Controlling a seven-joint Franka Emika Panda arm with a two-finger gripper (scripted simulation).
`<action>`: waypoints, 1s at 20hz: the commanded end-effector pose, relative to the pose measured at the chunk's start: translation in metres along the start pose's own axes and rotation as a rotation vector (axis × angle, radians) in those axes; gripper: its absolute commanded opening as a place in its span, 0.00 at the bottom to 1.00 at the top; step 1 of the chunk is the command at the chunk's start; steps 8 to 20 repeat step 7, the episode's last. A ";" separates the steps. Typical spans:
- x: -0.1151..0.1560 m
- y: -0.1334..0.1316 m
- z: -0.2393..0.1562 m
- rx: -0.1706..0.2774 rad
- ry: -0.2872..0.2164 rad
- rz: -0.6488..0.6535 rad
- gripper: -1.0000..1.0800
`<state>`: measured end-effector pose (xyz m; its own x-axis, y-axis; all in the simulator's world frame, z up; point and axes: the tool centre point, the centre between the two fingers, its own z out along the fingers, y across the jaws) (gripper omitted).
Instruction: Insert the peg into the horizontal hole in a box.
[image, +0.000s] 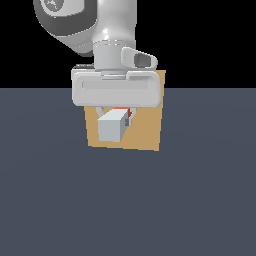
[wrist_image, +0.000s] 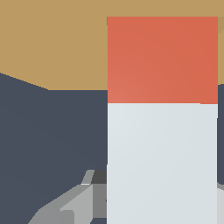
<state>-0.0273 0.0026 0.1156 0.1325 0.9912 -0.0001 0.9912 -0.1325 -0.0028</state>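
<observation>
Peg (image: 111, 127) before box (image: 145, 131), held level between jaws

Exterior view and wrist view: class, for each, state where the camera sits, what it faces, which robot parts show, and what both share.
Exterior view: off the arm, facing the tan block-shaped box head-on; the grey-white arm and gripper hold the pale grey-white square bar with an orange-red end, the peg, end-on before it.
Wrist view: on the wrist, looking along the peg toward the box; grey fingers show.
Shared: peg, box, dark floor.
</observation>
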 end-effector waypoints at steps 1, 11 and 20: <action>0.014 0.002 -0.003 -0.006 0.001 0.002 0.00; 0.028 0.002 -0.003 -0.006 0.001 0.002 0.00; 0.028 0.002 -0.003 -0.006 0.001 0.002 0.00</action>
